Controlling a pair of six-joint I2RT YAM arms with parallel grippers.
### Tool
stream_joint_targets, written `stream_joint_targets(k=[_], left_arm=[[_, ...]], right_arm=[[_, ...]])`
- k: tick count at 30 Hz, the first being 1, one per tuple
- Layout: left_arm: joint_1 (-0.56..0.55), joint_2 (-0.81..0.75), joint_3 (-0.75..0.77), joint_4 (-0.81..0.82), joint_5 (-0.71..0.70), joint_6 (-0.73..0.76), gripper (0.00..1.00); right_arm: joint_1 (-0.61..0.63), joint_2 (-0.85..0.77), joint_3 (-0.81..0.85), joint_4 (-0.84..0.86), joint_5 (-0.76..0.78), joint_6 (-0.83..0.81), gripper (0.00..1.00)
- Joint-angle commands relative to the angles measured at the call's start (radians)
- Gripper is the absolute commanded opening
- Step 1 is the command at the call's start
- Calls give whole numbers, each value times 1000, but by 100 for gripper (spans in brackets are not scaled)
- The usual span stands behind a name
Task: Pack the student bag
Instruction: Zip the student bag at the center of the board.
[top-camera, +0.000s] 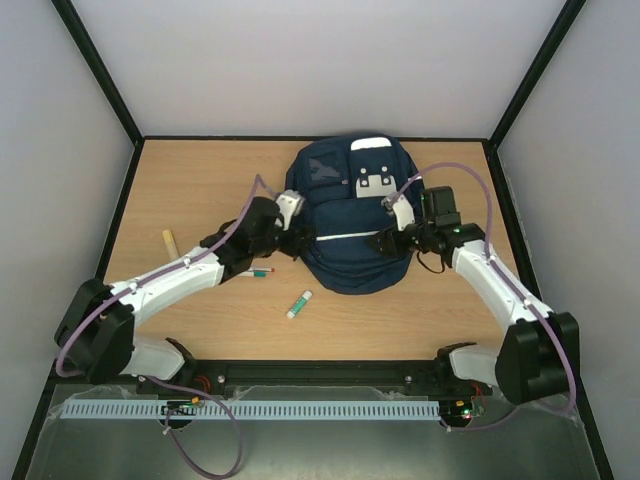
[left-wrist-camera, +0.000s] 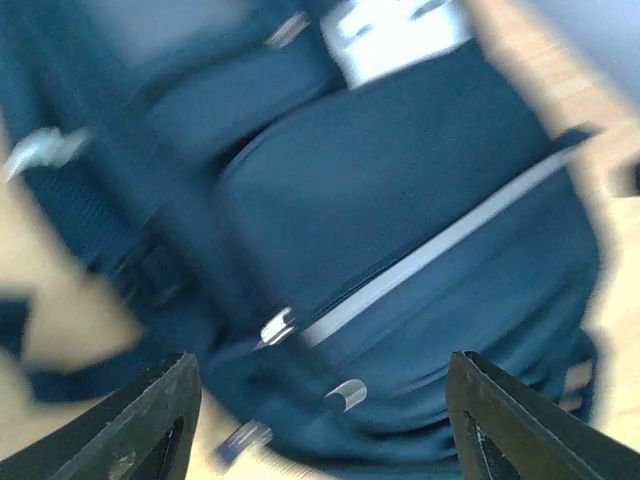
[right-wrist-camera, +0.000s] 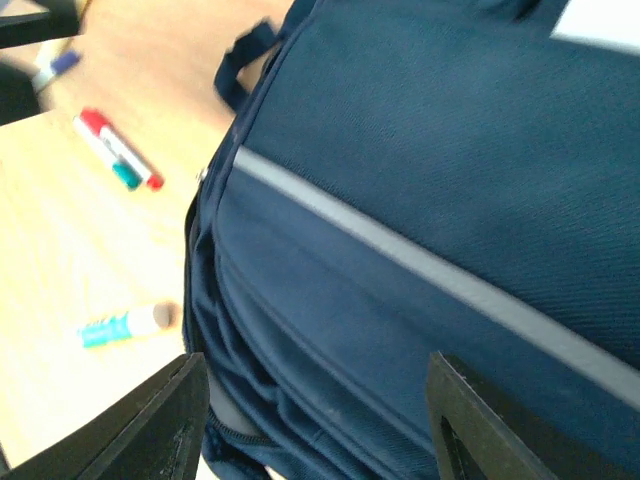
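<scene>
The student bag (top-camera: 350, 225) lies flat on the far middle of the wooden table (top-camera: 200, 180), front face up and dark straps trailing at its near edge. A white reflective stripe (top-camera: 345, 236) crosses the front. Above it sits a light grey buckle patch (top-camera: 375, 183), and a white panel (top-camera: 372, 144) shows at the far top edge. Any lettering on either is too small to read. Silver zip pulls (left-wrist-camera: 275, 328) hang by the front pocket in the blurred left wrist view. No view shows the inside of the bag.

The left gripper (top-camera: 300, 240) is at the bag's left flank with its fingers (left-wrist-camera: 150, 425) spread wide. Nothing lies between them, and the front pocket sits just beyond. The right gripper (top-camera: 383, 240) is over the bag's right front, jaws parted roughly midway. The stripe and pocket seams lie below its fingers (right-wrist-camera: 180, 410). It appears to grip nothing, though whether its tips brush the fabric is hard to tell.

On the bare wood left of the bag lie a red and a green marker (top-camera: 258, 271), near the left arm, and a green-and-white glue stick (top-camera: 300, 304) nearer the arm bases. A pale yellow stick (top-camera: 168, 243) lies well apart, further left.
</scene>
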Motion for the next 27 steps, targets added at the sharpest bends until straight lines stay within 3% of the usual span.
stream_joint_targets(k=[1, 7, 11, 16, 27], left_arm=[[92, -2, -158, 8, -67, -128, 70], [119, 37, -236, 65, -93, -33, 67], [116, 119, -240, 129, -16, -18, 67], [77, 239, -131, 75, 5, 23, 66], [-86, 467, 135, -22, 35, 118, 62]], right_arm=[[47, 51, -43, -20, -70, -81, 60], [134, 199, -4, -70, -41, -113, 57], [170, 267, 2, -71, -9, -108, 56], [171, 299, 18, -75, 41, -93, 53], [127, 203, 8, -29, 125, -54, 53]])
